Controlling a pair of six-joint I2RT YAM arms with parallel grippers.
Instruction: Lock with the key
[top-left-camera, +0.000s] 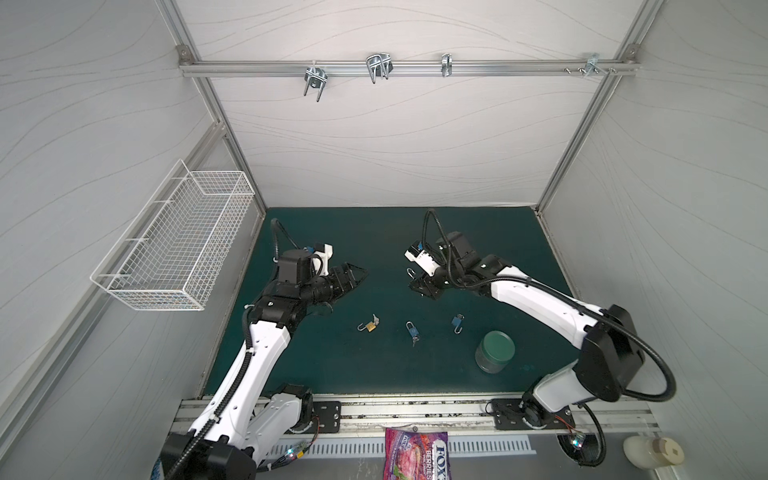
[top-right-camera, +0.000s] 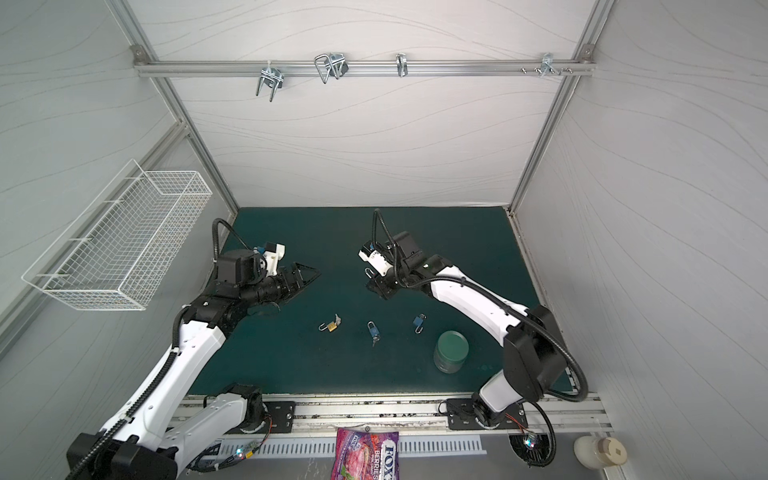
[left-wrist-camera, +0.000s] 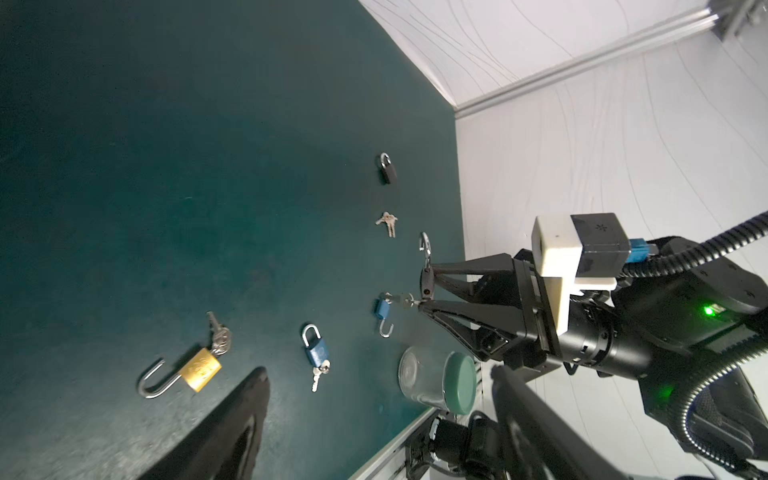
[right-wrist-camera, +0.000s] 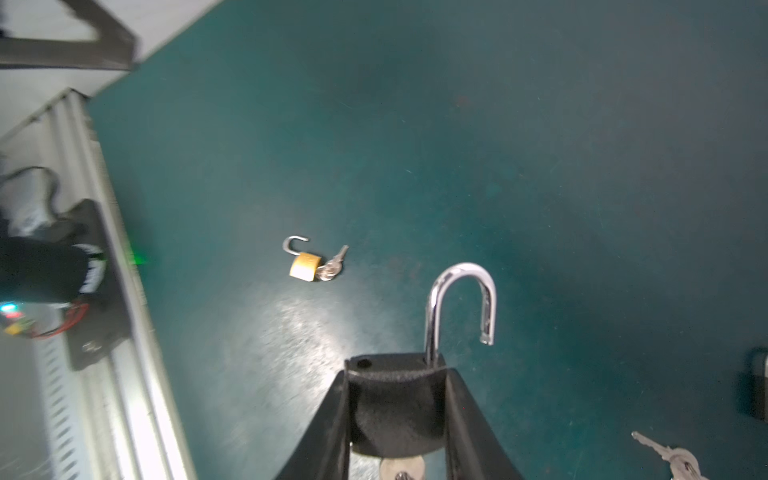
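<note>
Surface (top-left-camera: 415, 374): dark green, brass padlock (top-left-camera: 370, 327) lying open on it.
Right gripper (right-wrist-camera: 397, 372): clamped on black padlock (right-wrist-camera: 395, 407), held above surface.
Shackle (right-wrist-camera: 461, 299): swung open.
Key (right-wrist-camera: 401, 465): sticking from padlock's underside.
Left gripper (left-wrist-camera: 378, 370): jaws wide apart, empty.
</note>
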